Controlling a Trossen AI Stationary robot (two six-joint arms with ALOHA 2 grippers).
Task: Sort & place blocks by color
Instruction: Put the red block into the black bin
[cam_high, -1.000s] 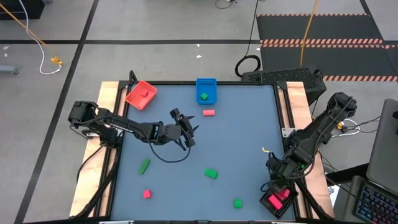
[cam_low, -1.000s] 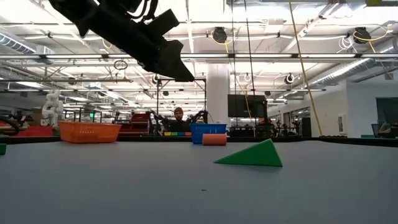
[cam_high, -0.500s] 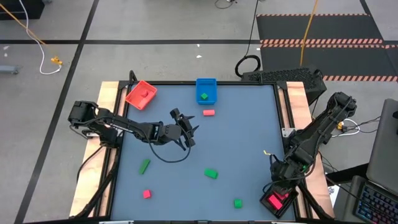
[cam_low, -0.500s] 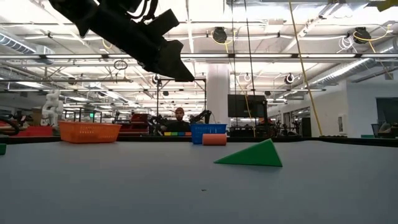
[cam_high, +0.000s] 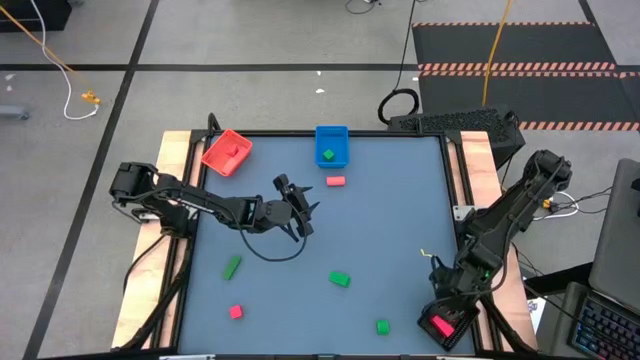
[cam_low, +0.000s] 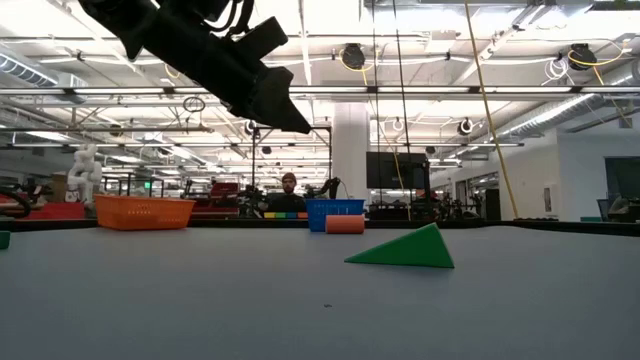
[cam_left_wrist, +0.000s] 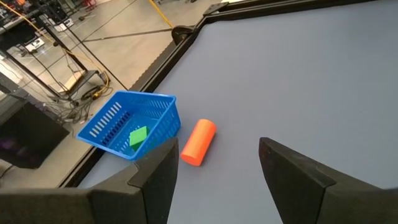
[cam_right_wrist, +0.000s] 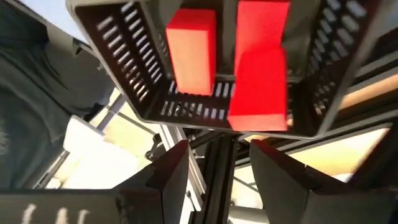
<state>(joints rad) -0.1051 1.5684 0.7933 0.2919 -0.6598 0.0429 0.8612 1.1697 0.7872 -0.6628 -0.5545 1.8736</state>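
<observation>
My left gripper (cam_high: 298, 198) hangs open over the table's middle, pointing toward the blue tray (cam_high: 332, 146), which holds a green block (cam_left_wrist: 138, 135). An orange-pink cylinder block (cam_left_wrist: 198, 142) lies on its side beside that tray. My right gripper (cam_high: 443, 300) is open, tipped down over the black tray (cam_high: 455, 338) at the near right corner. Three red-pink blocks (cam_right_wrist: 191, 50) (cam_right_wrist: 261, 62) lie in that tray. A red tray (cam_high: 227, 152) at the far left holds a red block. Green blocks (cam_high: 232, 266) (cam_high: 340, 279) (cam_high: 382, 326) and a pink block (cam_high: 236, 311) lie loose on the table.
Raised wooden rails (cam_high: 175, 160) run along the table's left and right sides. The low view shows a green wedge-like block (cam_low: 405, 248) close by and a person (cam_low: 288, 195) far behind the table. Open table surface lies between the loose blocks.
My right gripper has tipped further down and edged toward the table's near edge, so it covers more of the black tray. The left arm and the blocks have kept still.
</observation>
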